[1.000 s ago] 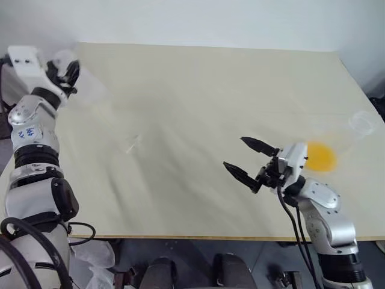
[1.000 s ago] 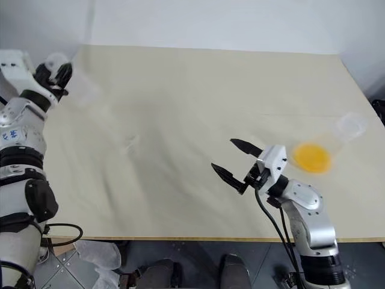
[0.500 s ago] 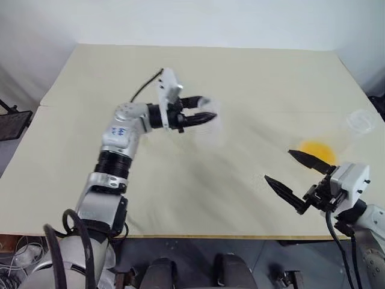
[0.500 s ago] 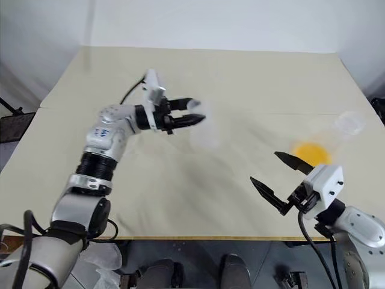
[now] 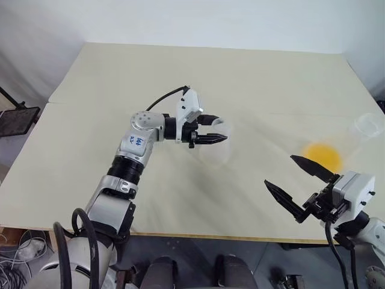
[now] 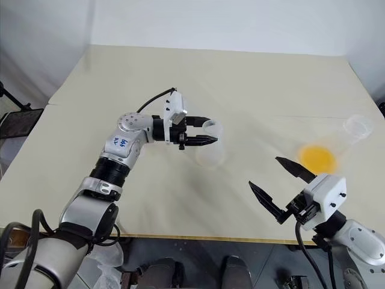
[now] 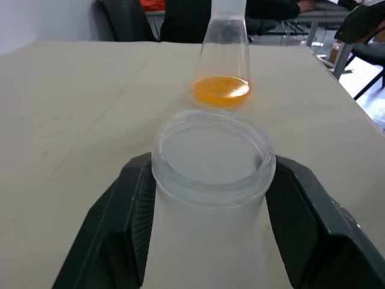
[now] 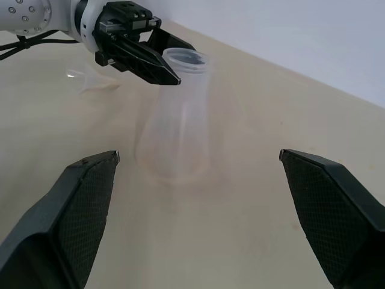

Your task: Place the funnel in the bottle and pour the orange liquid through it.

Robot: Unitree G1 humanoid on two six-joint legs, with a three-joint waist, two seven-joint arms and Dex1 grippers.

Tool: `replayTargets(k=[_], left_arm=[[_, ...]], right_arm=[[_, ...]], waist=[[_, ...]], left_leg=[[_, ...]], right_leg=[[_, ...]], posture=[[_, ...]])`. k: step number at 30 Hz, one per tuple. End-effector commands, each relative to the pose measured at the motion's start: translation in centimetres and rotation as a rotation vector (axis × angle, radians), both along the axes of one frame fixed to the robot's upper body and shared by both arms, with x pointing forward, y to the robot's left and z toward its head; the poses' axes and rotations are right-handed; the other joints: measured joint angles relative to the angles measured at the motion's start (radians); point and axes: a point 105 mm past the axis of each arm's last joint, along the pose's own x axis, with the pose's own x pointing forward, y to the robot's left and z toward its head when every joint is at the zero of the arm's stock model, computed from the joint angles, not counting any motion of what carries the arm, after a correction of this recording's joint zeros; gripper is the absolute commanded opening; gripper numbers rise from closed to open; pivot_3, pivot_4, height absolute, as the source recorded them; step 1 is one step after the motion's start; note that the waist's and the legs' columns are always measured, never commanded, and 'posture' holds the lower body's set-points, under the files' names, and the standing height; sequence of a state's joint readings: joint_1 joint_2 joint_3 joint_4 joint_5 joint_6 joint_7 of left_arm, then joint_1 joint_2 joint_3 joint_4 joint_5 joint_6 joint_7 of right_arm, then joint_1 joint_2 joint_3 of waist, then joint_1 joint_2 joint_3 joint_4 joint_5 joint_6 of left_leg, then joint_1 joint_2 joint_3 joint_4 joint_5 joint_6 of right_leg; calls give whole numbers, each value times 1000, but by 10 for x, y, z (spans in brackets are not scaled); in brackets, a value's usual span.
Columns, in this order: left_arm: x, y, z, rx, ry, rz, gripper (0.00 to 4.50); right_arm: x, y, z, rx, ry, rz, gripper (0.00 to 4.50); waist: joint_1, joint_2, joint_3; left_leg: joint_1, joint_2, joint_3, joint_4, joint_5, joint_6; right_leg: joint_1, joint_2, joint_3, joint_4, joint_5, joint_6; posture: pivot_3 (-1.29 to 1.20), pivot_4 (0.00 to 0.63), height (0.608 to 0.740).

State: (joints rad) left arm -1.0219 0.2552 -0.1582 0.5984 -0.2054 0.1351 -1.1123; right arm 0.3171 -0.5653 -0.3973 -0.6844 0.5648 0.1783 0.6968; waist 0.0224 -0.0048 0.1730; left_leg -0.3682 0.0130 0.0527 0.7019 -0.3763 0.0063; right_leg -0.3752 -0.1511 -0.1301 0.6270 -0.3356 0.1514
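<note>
Opening around the neck of the bottle (image 6: 210, 146), the left gripper (image 6: 198, 130) reaches sideways over the middle of the table (image 6: 252, 78), the flask standing upright on it. Nearer the front edge, the right gripper (image 6: 278, 183) hangs with its fingers spread wide, empty. Beyond it the broader flask (image 6: 337, 144) holds the orange liquid (image 6: 316, 159). A faint funnel (image 8: 96, 83) lies to the left of the bottle.

We are seeing a clear, glossy bottle (image 8: 177, 120), 2 black textured plastic fingers (image 7: 313, 223), and a matt beige table (image 5: 120, 78).
</note>
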Motion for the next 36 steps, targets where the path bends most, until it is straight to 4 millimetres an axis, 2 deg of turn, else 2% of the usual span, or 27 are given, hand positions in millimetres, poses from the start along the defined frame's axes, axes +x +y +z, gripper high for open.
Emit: replayTargets(k=[1,5,6,14,17,21,24,27,30,32,36], left_arm=[[-5,-7,1,31,13,-39,3059],[-6,-6,1,16,40,-45,4293],[-5,-5,2,9,42,-35,4436],[4,13,19,-57,56,5,4436],[8,28,29,-85,50,26,4436],[4,64,45,-126,-69,42,4436],[0,99,55,-171,-207,114,4436],[-7,139,48,-181,-237,232,4436],[-18,165,37,-199,-179,300,4436],[-33,208,17,-221,-148,467,4436],[-66,262,0,-284,-147,740,4436]], right_arm=[[-2,4,9,5,-32,18,4500],[-2,4,9,2,-29,24,4500],[-1,4,9,1,-29,25,4500],[2,0,12,-8,-29,33,4500],[4,4,10,-5,-25,53,4500],[8,10,9,-6,-24,101,4500],[13,17,12,1,-20,164,4500],[19,27,12,-9,-4,249,4500],[23,34,10,-24,15,314,4500],[27,46,8,-43,34,410,4500],[34,61,10,-65,24,514,4500]], waist=[[0,0,0],[1,0,0],[1,0,0],[0,0,0],[-2,0,0],[-8,0,0],[-18,0,0],[-30,0,0],[-26,0,0],[-31,0,0],[-52,0,0]], left_leg=[[0,0,0,0,0,0],[0,0,0,0,0,0],[0,0,0,0,0,0],[0,0,0,0,0,0],[0,0,0,0,0,0],[0,0,0,0,0,0],[0,1,0,0,0,0],[1,1,-2,0,0,0],[1,1,-4,0,0,0],[0,1,-4,1,0,0],[2,1,-11,-1,0,1]], right_leg=[[0,0,0,0,0,0],[0,0,0,0,0,0],[0,0,0,0,0,0],[0,0,0,0,0,0],[0,0,-1,0,0,0],[0,0,-1,0,0,0],[0,0,-1,0,0,0],[0,0,-1,1,0,0],[0,0,-1,1,0,0],[0,0,-1,1,0,0],[0,-1,0,1,0,0]], posture=[[0,150,740],[0,150,740],[0,150,740],[0,150,740],[0,150,740],[0,150,740],[0,150,740],[0,150,740],[0,150,740],[0,150,740],[0,150,740]])
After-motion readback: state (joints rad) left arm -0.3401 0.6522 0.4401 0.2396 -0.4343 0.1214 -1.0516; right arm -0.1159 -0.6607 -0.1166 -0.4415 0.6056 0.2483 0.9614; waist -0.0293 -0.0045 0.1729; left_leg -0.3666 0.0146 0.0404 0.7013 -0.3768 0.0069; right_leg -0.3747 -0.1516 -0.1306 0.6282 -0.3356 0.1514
